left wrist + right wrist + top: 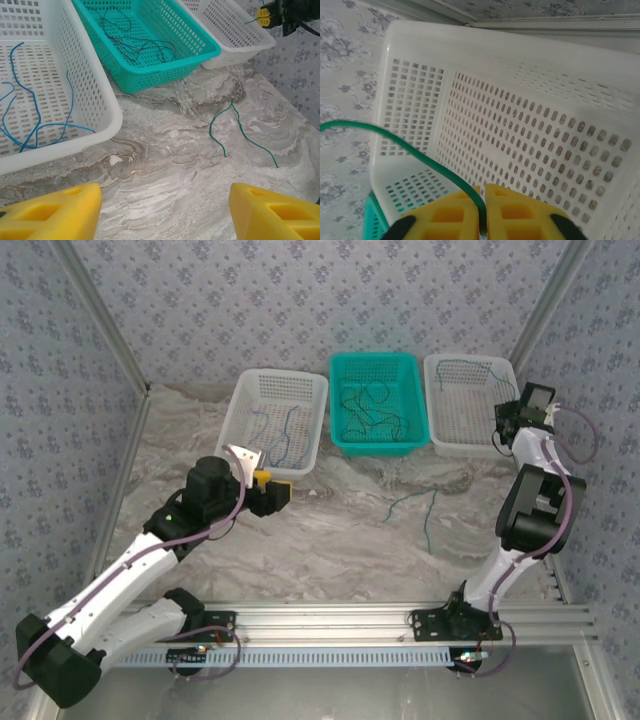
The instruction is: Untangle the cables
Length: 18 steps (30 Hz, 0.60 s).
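The left gripper (pixel 165 212) hovered over bare tabletop (pixel 170 150), in front of the teal basket (pixel 150 75) and to its left. Its yellow fingers (pixel 55 212) stood wide apart, with nothing between them and touching nothing.

The right gripper (pixel 481 195) hung over the white basket (pixel 520 75) just right of the teal basket. Its yellow fingers (pixel 510 212) were almost together, with only a thin slit left between them. A green cable (pixel 420 154) ran into that slit and looked pinched there. From the grip it arched up and away to the left, past the basket's wall.

The other cables lay in three places around the teal basket. A tangle of dark cables (pixel 140 47) sat inside it, on its floor. Several blue cables (pixel 65 125) curled on the floor of the white basket (pixel 85 90) just to its left. A loose green cable (pixel 210 129) lay bent in an open upside-down V on the tabletop in front of the teal basket, a little to its right and well clear of both grippers.
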{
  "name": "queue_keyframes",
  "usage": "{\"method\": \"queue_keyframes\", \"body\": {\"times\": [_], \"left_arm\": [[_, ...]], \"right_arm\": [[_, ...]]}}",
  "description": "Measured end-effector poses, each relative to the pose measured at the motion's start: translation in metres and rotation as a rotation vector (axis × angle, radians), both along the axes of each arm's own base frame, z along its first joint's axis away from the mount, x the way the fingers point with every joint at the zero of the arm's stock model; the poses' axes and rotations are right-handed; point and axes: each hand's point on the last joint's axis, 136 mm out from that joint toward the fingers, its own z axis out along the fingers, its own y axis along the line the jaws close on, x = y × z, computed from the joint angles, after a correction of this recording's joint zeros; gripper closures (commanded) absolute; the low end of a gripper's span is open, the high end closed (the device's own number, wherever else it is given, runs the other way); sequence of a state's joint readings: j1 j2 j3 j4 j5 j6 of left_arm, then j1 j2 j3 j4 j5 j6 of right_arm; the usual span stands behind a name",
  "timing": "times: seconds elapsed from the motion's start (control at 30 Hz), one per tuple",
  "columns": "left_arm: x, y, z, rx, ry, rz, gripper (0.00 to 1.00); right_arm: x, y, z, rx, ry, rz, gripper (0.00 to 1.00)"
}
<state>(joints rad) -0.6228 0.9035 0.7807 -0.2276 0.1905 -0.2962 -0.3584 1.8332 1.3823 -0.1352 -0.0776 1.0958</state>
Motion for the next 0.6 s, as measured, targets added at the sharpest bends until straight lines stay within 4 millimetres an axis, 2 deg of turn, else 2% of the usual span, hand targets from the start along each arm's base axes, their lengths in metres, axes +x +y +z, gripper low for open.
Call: {"method": "queue_keyframes", "body": {"times": [0.03,0.1,0.17,0.37,0.5,0.6], "left_arm": [[0.000,0.000,0.000,0.001,0.001,0.000,0.32],[0.001,-0.001,-0.002,0.004,0.006,0.000,0.32],[0.003,-0.002,-0.004,0.007,0.010,0.000,0.32],[0.010,-0.008,-0.017,0.025,0.039,-0.003,0.32],[0.013,-0.012,-0.020,0.024,0.042,-0.008,0.32],[0.015,-0.015,-0.021,0.020,0.043,-0.017,0.32]], "right_arm": [[0.002,0.000,-0.001,0.007,0.002,0.000,0.60],[0.002,0.002,-0.003,0.018,0.006,0.002,0.45],[0.002,0.004,-0.003,0.022,0.007,0.010,0.38],[-0.002,0.008,0.004,0.018,-0.003,0.022,0.36],[-0.024,0.025,0.027,-0.023,-0.039,0.062,0.35],[-0.048,0.050,0.049,-0.080,-0.080,0.122,0.35]]}}
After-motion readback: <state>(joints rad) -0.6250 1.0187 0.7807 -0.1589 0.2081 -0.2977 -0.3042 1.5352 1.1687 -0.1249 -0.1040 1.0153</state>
